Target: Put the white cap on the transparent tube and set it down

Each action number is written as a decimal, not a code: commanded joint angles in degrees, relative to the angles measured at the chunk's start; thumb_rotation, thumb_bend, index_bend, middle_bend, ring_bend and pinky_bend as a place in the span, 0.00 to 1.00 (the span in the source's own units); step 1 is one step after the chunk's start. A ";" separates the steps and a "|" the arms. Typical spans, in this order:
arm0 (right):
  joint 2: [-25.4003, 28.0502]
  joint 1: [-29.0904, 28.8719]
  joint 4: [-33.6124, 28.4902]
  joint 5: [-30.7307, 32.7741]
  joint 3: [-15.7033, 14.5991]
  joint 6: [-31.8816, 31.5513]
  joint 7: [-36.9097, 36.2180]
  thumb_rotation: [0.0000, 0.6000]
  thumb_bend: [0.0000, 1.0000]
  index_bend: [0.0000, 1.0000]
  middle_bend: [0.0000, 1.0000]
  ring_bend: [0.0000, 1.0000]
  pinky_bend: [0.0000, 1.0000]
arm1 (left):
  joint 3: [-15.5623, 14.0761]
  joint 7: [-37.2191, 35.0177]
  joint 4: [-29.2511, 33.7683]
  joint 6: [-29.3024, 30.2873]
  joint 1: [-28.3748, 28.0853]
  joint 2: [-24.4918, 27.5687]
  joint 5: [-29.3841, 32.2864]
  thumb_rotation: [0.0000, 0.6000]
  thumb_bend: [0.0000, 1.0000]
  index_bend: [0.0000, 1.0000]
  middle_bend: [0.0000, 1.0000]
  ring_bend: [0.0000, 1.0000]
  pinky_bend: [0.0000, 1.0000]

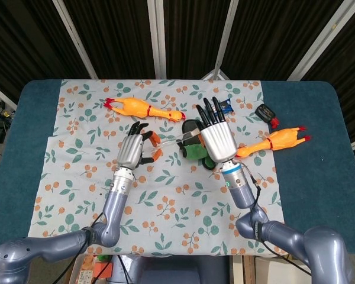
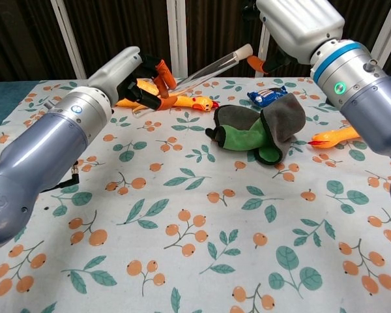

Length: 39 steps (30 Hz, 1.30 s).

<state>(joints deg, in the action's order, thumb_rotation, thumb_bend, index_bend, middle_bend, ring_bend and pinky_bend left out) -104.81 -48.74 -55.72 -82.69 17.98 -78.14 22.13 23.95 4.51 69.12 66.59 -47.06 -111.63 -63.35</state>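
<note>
Leftmost, the left hand (image 1: 132, 151) clamps its orange-tipped fingers (image 2: 161, 73) on the lower end of the clear transparent plastic tube (image 2: 197, 72), which slants up toward two o'clock above the leaf-and-berry printed tablecloth (image 2: 202, 215). Further right, the small white cylindrical cap (image 2: 244, 51) sits on the tube's upper end, with the right hand (image 1: 218, 137) at it, its black fingers spread toward twelve o'clock; whether it holds the cap, I cannot tell. Below lies a crumpled grey-and-green cloth (image 2: 260, 134).
</note>
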 commanded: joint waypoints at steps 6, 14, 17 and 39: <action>0.09 0.03 0.01 0.14 -0.08 0.06 0.06 1.00 0.41 0.73 0.23 0.02 0.01 | 0.27 0.04 -0.14 0.23 -0.05 -0.38 0.12 1.00 0.80 0.66 0.66 0.14 0.00; -0.11 0.13 -0.19 0.12 -0.35 -0.02 0.10 1.00 0.41 0.73 0.23 0.02 0.01 | 0.75 0.29 -0.23 0.48 -0.19 -0.94 0.58 1.00 0.80 0.66 0.66 0.14 0.00; -0.18 0.20 -0.21 0.08 -0.48 -0.08 0.12 1.00 0.41 0.73 0.23 0.02 0.01 | 0.94 0.46 -0.21 0.54 -0.25 -1.18 0.83 1.00 0.80 0.66 0.66 0.14 0.00; -0.06 0.27 -1.11 -0.09 -0.50 -0.54 0.33 1.00 0.41 0.73 0.23 0.02 0.01 | 2.57 2.77 0.72 1.25 -0.77 -2.47 2.94 1.00 0.80 0.66 0.66 0.14 0.00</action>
<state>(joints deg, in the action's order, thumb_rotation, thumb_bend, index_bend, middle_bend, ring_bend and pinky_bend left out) -104.87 -48.47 -56.79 -82.76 17.49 -78.65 22.46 26.49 7.24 69.83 67.86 -47.80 -114.08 -60.44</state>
